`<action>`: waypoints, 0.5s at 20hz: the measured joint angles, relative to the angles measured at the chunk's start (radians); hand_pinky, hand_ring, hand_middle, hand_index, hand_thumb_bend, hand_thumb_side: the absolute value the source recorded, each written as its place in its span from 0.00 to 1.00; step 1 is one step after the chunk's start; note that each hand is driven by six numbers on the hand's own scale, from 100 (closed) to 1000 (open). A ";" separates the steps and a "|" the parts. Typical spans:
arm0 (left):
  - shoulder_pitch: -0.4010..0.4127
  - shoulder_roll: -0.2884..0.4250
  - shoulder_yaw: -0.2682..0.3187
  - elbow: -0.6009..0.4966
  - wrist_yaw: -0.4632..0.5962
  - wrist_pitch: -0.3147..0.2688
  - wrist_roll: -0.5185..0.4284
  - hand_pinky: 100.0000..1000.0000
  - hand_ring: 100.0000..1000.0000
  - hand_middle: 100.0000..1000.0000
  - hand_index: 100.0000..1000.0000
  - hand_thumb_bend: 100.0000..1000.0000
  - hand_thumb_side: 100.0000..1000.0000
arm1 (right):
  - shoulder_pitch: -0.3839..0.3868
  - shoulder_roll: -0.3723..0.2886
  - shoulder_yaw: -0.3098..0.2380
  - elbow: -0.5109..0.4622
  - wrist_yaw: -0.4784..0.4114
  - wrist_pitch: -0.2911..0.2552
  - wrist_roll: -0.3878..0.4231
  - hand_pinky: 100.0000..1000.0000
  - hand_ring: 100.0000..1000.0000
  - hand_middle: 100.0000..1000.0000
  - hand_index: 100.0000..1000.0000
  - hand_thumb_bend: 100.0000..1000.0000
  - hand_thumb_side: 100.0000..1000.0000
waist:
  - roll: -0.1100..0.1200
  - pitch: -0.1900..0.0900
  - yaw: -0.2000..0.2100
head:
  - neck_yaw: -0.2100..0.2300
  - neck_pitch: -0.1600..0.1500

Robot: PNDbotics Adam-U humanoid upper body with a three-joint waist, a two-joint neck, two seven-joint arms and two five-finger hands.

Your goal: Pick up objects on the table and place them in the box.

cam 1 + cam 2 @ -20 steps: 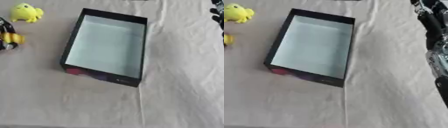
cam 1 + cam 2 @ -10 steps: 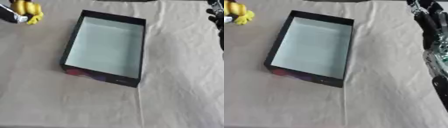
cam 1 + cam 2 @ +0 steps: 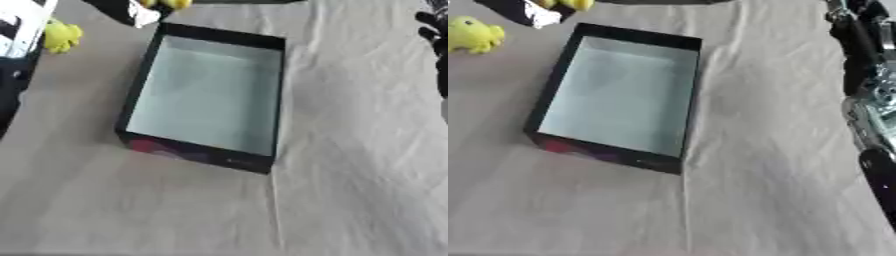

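Observation:
A black box (image 3: 696,65) with a pale, bare floor lies in the middle of the table. A yellow soft toy (image 3: 474,36) sits on the cloth to the left of the box's far end. My left hand (image 3: 520,12) hovers at the top edge, just beyond the box's far left corner, blurred and shut on a small yellow object (image 3: 569,4). The left forearm (image 3: 19,30) fills the upper left corner. My right hand (image 3: 432,27) is high at the right edge, away from the box, with relaxed fingers and nothing in it.
A creased beige cloth (image 3: 350,165) covers the table. The right arm (image 3: 872,105), silver and black, runs down the right edge. The box's near wall (image 3: 188,154) has a pink and purple print.
My left hand has carried the yellow object from the left edge up and rightward, past the soft toy, to the box's far left corner. The toy, box and right hand stayed put.

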 measured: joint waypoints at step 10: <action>0.039 -0.043 -0.061 0.096 -0.101 -0.044 -0.070 0.83 0.78 0.79 0.88 0.67 0.52 | -0.005 0.000 -0.001 0.000 -0.008 -0.004 -0.012 0.92 0.83 0.84 0.86 0.43 0.48 | 0.001 0.000 0.001 | 0.001 0.002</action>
